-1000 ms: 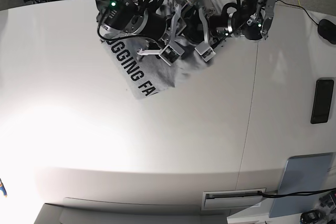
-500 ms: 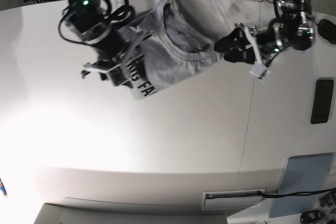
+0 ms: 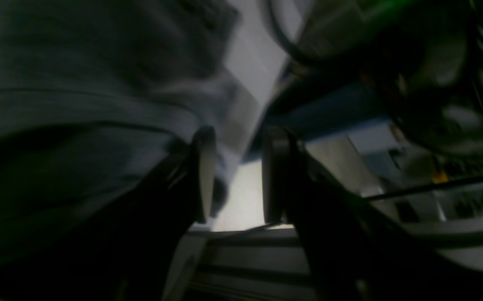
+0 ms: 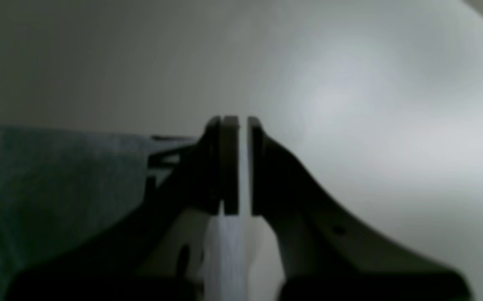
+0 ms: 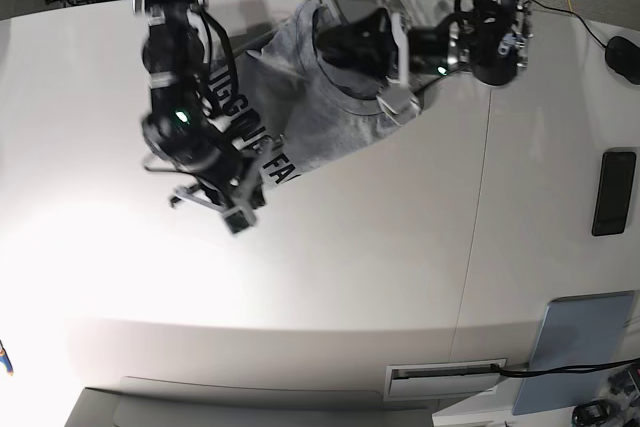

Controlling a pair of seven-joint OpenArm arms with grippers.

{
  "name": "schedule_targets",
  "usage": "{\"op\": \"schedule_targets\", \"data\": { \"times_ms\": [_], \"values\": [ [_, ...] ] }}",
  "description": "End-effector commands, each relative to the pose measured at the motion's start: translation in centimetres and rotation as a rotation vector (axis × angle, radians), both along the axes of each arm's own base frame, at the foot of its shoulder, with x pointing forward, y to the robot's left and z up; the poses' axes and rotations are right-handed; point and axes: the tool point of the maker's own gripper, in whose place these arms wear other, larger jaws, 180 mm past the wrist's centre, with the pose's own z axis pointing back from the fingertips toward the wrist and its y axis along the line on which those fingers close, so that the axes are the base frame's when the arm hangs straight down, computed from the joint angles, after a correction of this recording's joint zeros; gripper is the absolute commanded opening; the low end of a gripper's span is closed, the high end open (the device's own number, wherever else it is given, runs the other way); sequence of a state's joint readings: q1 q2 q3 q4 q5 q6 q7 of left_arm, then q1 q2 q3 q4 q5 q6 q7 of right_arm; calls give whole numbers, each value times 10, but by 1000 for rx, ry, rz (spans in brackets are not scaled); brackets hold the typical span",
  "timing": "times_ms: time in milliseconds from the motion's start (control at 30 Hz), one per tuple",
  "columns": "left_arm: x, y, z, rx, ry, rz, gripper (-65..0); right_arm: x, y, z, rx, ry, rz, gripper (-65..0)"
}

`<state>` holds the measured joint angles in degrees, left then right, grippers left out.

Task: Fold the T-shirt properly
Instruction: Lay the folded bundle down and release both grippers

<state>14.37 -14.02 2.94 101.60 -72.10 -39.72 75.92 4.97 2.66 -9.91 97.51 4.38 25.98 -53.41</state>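
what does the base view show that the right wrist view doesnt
Only the base view shows the T-shirt's ribbed neck, the left gripper over the neck area, both arms, and a dark phone-like slab at the table's right edge.

Only the right wrist view shows the right gripper close up: its fingers are nearly together, with a narrow gap and no cloth visibly between them.

Both show grey shirt fabric lying on the white table, with the right gripper beside the shirt's edge.
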Motion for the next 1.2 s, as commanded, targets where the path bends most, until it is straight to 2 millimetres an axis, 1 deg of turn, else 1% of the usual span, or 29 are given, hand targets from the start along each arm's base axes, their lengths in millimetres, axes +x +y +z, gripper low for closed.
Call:
{"op": "schedule_targets", "data": {
  "times_ms": [0,133,200,267,400,500,567,633,733,833,900,1000,1067,1167],
  "values": [
    [-3,-6,7,-24,-16,-20,-477,13,9,11,15,-42,24,-624],
    [-26,-16,-10,42,5,-99,-477,20,29,-9,-33,14,99,-642],
    [-38,-20,-20,78,19,-128,-477,19,32,-22,-85,39,123,-646],
    [-45,-23,-31,110,23,-132,-477,16,29,-31,-130,58,132,-646],
    [-37,-21,-58,198,-21,-71,-477,11,13,-43,-203,101,112,-646],
    [-25,-8,-80,298,-62,-23,-477,5,-7,-51,-257,143,89,-646],
    [-13,8,-95,382,-72,24,-477,0,-23,-58,-288,167,60,-646],
    [2,28,-106,452,-83,83,-477,-11,-38,-66,-321,195,52,-646],
    [30,59,-114,506,-105,196,-477,-32,-52,-72,-356,218,48,-646],
    [60,86,-116,519,-122,312,-477,-56,-62,-72,-368,217,19,-646],
    [81,100,-114,508,-134,386,-477,-77,-62,-72,-363,227,12,-647],
    [112,114,-109,485,-161,470,-477,-115,-52,-77,-339,262,32,-647],
    [130,118,-103,474,-181,495,-477,-139,-45,-79,-316,277,52,-647],
    [153,121,-90,465,-227,510,-477,-166,-38,-81,-287,299,72,-647]
  ]
}}
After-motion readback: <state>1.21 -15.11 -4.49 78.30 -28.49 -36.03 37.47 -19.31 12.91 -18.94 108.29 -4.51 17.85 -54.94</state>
